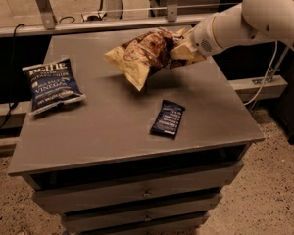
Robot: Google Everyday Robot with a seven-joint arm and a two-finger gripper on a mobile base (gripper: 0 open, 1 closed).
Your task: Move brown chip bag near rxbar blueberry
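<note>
One gripper, at 1 o'clock over the table, clamped tight on the right end of the brown bag. Bag hangs in the air, clear of the tabletop, with its shadow underneath. Bar lies flat at 5 o'clock from the bag, well apart. Blue bag sits at the table's 9 o'clock side. Lift looks done; left to do: release here, short of the bar. Bag's long axis runs 2 to 8 o'clock, free corner drooping toward 7.
</note>
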